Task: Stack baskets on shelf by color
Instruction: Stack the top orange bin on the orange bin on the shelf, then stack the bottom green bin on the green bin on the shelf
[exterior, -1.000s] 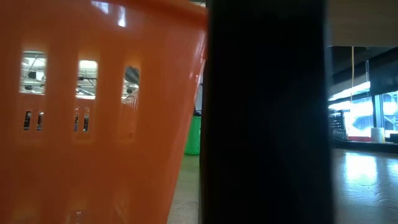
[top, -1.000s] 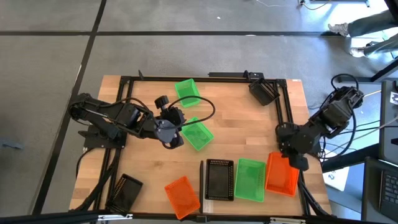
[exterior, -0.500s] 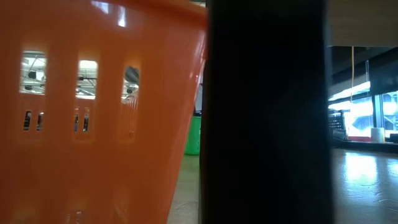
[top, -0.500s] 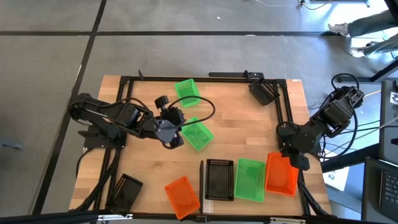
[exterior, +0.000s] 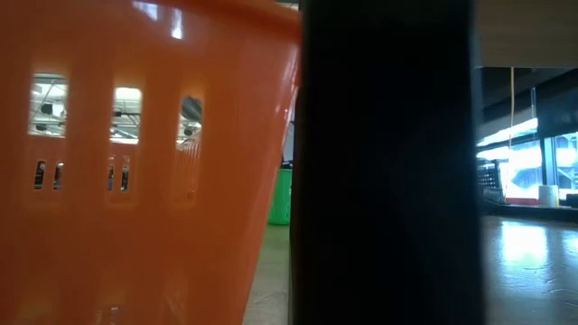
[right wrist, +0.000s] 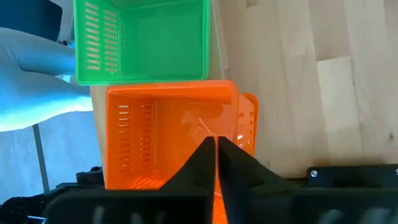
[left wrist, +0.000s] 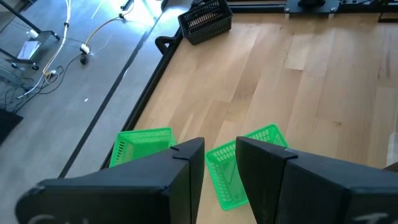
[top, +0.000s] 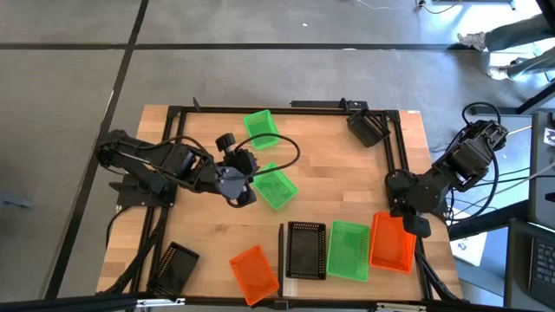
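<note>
A row of black, green and orange baskets (top: pixel 392 243) is started, the right gripper (right wrist: pixel 216 144) closing above an orange basket, the left gripper (left wrist: pixel 219 155) parted, others scattered

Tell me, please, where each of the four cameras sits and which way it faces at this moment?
High view: above the table, looking straight down; both arms, left gripper and right gripper show.
Low view: at tabletop height, looking level; blocked by an orange basket and a dark post; no arm shows.
Left wrist view: on the left arm, looking past its fingers at two green baskets.
Right wrist view: on the right arm, looking down into the orange basket pair.
Shared: high and left wrist views both show the far black basket.
</note>
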Controlling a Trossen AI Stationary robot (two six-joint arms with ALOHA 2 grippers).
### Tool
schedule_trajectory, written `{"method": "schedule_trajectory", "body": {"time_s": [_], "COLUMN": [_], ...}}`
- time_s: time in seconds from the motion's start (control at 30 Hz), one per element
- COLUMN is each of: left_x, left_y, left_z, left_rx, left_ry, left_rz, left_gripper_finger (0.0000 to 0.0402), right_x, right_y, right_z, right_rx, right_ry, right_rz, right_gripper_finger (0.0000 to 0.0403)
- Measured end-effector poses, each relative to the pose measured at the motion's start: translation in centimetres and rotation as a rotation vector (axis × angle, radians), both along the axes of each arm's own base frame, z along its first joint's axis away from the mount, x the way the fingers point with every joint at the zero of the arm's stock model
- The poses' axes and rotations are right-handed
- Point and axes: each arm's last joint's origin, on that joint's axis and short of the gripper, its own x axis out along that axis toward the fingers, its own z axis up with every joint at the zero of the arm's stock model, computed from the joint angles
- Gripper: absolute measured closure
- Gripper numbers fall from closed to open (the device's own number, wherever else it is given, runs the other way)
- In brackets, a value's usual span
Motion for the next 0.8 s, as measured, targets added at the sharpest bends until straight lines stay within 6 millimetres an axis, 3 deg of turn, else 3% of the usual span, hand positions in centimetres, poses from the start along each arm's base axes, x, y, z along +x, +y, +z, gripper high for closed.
{"method": "schedule_trajectory", "body": {"time_s": [0.43,0.8], "left_x": [0.0,0.0], "left_y": [0.0,0.0], "left_z": [0.0,0.0], "left_rx": [0.0,0.0], "left_ry": [0.0,0.0], "left_rz": [0.0,0.0], "left_gripper_finger": [0.0317,0.0317], "right_x": [0.0,0.2], "right_y": [-0.1,0.2], "right_z": [-0.1,-1.5], "right_rx": [-0.02,-0.042], "right_ry": [-0.003,0.038], "right_rz": [0.015,0.021], "right_gripper_finger": [0.0402,0.0403]}}
